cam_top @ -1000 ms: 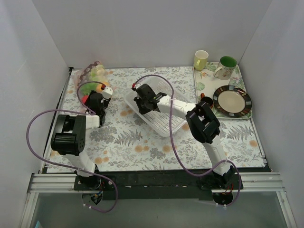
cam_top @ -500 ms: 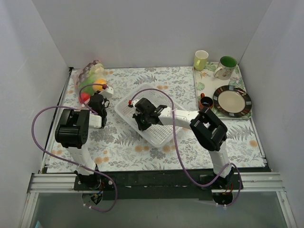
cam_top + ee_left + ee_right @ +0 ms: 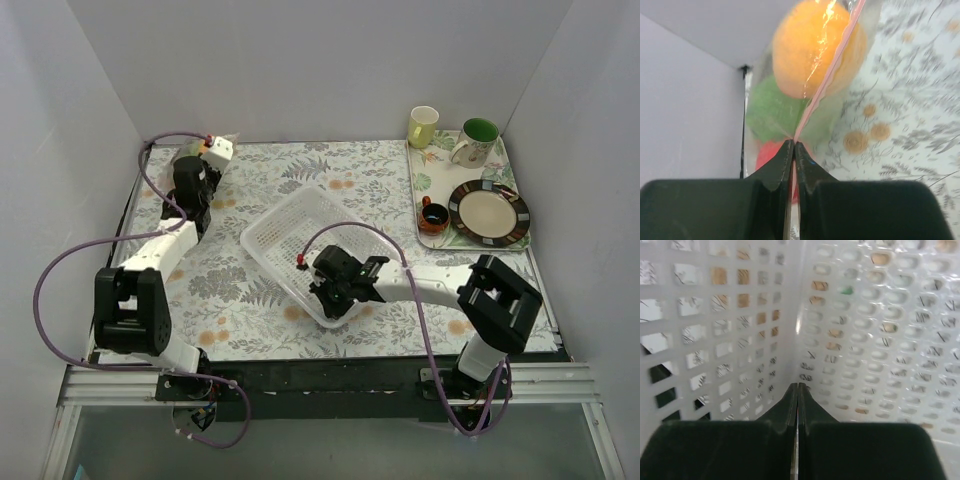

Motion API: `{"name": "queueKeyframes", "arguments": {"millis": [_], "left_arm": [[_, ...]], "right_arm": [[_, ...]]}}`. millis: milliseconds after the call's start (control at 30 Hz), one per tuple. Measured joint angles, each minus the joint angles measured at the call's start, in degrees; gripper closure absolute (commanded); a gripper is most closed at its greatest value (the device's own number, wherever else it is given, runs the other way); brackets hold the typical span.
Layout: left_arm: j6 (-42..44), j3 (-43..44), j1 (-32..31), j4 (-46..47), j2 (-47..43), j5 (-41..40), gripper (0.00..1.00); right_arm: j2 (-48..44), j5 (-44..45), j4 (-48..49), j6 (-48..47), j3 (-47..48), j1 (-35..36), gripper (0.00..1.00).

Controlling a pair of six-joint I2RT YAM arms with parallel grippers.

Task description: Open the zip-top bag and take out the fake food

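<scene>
The zip-top bag point(image 3: 826, 85) lies in the far left corner, and my left gripper point(image 3: 794, 144) is shut on its pink zip strip. Through the clear plastic I see fake food: an orange fruit point(image 3: 815, 45), a green leafy piece point(image 3: 767, 112) and a red piece point(image 3: 771, 152). In the top view my left gripper point(image 3: 190, 165) reaches into that corner and its wrist hides most of the bag. My right gripper point(image 3: 328, 288) is shut at the near corner of the white perforated basket point(image 3: 262, 232), with its fingertips against the inside of the basket point(image 3: 865, 315) and nothing visible between them.
A tray point(image 3: 420, 180) at the back right holds a yellow mug point(image 3: 423, 126), a green-lined mug point(image 3: 474, 142), a striped plate point(image 3: 488, 212) and a small brown cup point(image 3: 432, 215). The left and back walls stand close around the bag.
My left arm has stretched out to the far left corner and its jaws have shut on the bag's strip. My right arm has drawn back toward the near edge and the basket has shifted nearer.
</scene>
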Motion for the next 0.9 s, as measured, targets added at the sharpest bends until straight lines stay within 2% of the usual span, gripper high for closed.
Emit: {"name": "queueKeyframes", "arguments": {"millis": [33,133,300,433,600,767,900], "left_arm": [[-1.07,2.86,0.00,-3.23,-1.49,1.57,1.00],[-3.63,8.76,0.00,-9.99,-4.83,6.62,1.00],[-6.86,12.76,-0.02,-18.29,-6.82,14.69,1.00],[-8.52,14.08,-0.76,-24.50,-5.77,19.06,1.00],[-10.19,15.63,-3.15,-30.75,-3.74,22.10,1.00],[-11.17,16.17,-7.17,-36.87,-2.75,23.98,1.00],[-11.82,16.15,-8.13,-39.12,-3.17,23.96,1.00]], "right_arm": [[-0.92,0.76,-0.92,0.00,-0.63,0.20,0.79],[-2.89,6.29,-4.98,0.04,-1.18,0.00,0.68],[-2.84,14.34,-10.47,-0.52,2.51,-3.91,0.65],[-2.62,18.23,-10.73,-1.38,7.72,-7.87,0.64],[-1.18,19.43,-5.01,-3.23,10.47,-10.71,0.66],[7.15,14.93,0.68,-6.40,14.91,-12.02,0.71],[15.69,10.34,3.43,-8.00,21.62,-12.04,0.80]]}}
